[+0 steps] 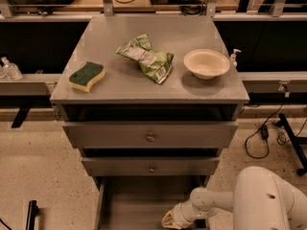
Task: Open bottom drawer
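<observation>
Three grey metal drawers (110,137) stood under the surface (120,87). The lowest, the flat grey metal bottom drawer (139,202), sat low in the centre of the frame, drawn out with its bare floor showing. My gripper (169,220) lay at its lower right by the frame's bottom edge; I could not tell whether it was apart or clamped. I judged the drawer rigid, fairly heavy and smooth-sliding, best pulled from mid-front.

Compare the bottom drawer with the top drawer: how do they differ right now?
The bottom drawer is pulled out, floor showing; the top drawer shows only its front, knob visible. The gripper sits at the bottom drawer's near end, away from the top drawer. Both are grey metal.
</observation>
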